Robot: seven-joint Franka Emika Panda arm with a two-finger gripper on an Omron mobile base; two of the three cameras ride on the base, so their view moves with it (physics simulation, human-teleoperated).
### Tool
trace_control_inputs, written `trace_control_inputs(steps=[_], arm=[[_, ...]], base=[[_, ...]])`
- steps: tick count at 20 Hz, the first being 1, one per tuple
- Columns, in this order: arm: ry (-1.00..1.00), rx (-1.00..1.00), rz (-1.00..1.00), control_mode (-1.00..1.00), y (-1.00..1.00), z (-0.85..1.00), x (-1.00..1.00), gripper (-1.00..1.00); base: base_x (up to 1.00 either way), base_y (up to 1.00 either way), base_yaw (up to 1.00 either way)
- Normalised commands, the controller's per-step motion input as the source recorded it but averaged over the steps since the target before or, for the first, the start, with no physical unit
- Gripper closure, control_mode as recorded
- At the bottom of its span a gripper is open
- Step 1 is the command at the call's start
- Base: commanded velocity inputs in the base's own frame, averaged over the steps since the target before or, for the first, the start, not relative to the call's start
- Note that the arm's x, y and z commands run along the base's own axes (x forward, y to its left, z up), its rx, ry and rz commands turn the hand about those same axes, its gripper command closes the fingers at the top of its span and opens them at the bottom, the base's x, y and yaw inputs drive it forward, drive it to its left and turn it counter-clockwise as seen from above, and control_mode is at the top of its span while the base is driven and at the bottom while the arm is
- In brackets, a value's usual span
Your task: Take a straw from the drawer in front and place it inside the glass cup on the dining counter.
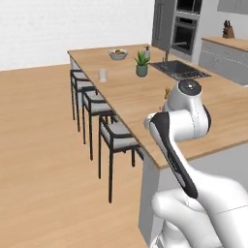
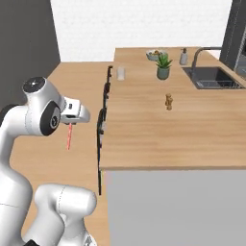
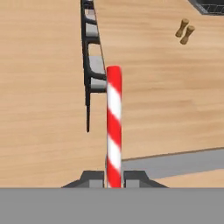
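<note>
My gripper (image 2: 71, 124) hangs left of the dining counter (image 2: 144, 125), over the floor, and is shut on the red-and-white striped straw (image 2: 69, 136), which points down from it. In the hand view the straw (image 3: 113, 127) rises straight from between the two finger tips of the gripper (image 3: 114, 178). The small clear glass cup (image 2: 121, 73) stands upright near the counter's far left edge, well beyond the gripper; the left base view has the glass cup (image 1: 102, 74) above the stools. The drawer is out of view.
A potted plant (image 2: 163, 67), a bowl (image 2: 154, 54), a soap bottle (image 2: 184, 56) and a sink (image 2: 214, 79) sit at the counter's far end. Two small wooden pieces stand mid-counter. Three stools (image 1: 94, 104) line the counter's left side.
</note>
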Motion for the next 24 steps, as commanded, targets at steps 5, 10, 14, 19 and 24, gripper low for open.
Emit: trace_control_inputs(steps=[5,10,14,19,24], arm=[[0.00,0.00,0.00,1.00,0.00,0.00,0.00,1.00],[0.00,0.00,0.00,1.00,0.00,0.00,0.00,1.00],[0.00,0.00,0.00,1.00,0.00,0.00,0.00,1.00],[0.00,0.00,0.00,1.00,0.00,0.00,0.00,1.00],[0.00,0.00,0.00,1.00,0.00,0.00,0.00,1.00]], base=[[0.17,1.00,-0.48],[0.41,1.00,-0.52],[0.40,1.00,-0.50],[0.38,1.00,-0.48],[0.37,1.00,-0.47]])
